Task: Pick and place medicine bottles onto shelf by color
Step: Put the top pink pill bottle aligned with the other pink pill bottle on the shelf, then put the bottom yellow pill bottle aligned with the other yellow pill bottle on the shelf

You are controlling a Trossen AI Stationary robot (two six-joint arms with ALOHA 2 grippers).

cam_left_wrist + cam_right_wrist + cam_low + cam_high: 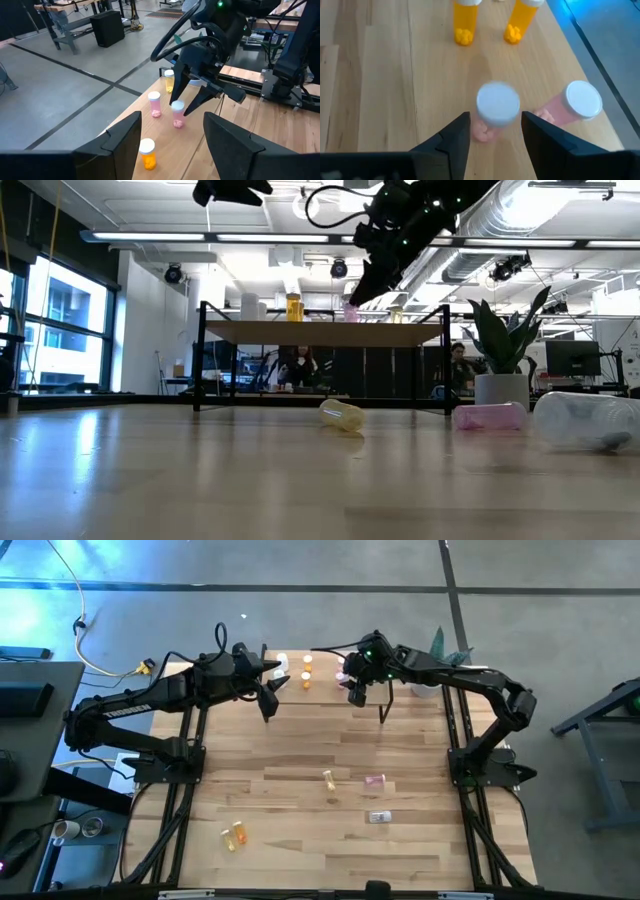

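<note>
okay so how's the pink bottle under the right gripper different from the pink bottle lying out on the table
The pink white-capped bottle on the light wood shelf stands upright between the open fingers of the right gripper, beside a second pink bottle. The pink bottle on the wooden tabletop lies on its side, away from both grippers and not yet sorted. They share the pink body. The left gripper hovers near the shelf.

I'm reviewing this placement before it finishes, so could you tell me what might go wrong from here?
The right hand is open around a pink bottle standing on the shelf. A second pink bottle stands close beside it, so a finger might clip it on the way out. That neighbour is near the shelf edge and could fall off. The left hand hovers nearby, so the arms might crowd each other.
</note>
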